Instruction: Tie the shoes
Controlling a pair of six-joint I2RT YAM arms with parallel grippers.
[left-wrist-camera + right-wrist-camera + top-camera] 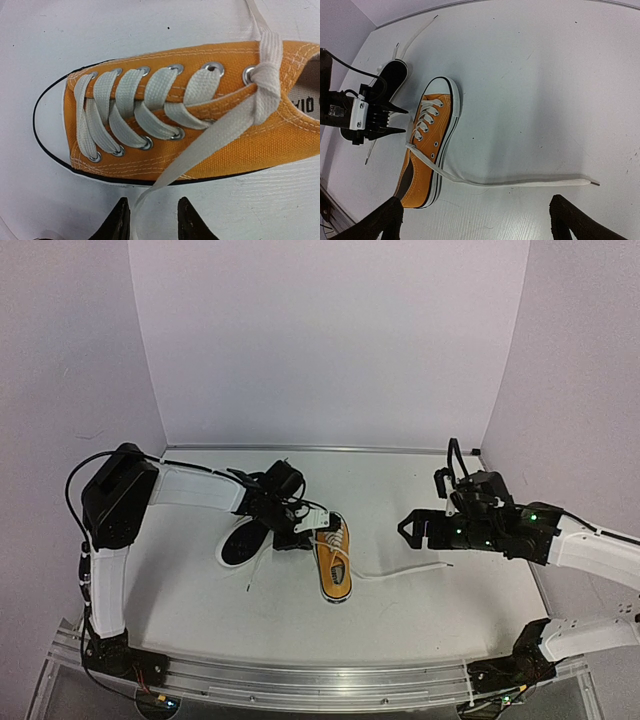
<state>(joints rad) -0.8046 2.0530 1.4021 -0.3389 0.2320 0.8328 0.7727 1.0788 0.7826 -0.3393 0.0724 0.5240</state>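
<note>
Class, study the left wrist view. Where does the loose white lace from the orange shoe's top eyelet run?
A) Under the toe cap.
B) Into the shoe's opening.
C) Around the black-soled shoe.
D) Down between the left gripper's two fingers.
D: the lace slants down off the side of the orange shoe and passes between the two dark fingers of the left gripper, close to one of them, with a gap showing beside it.
</note>
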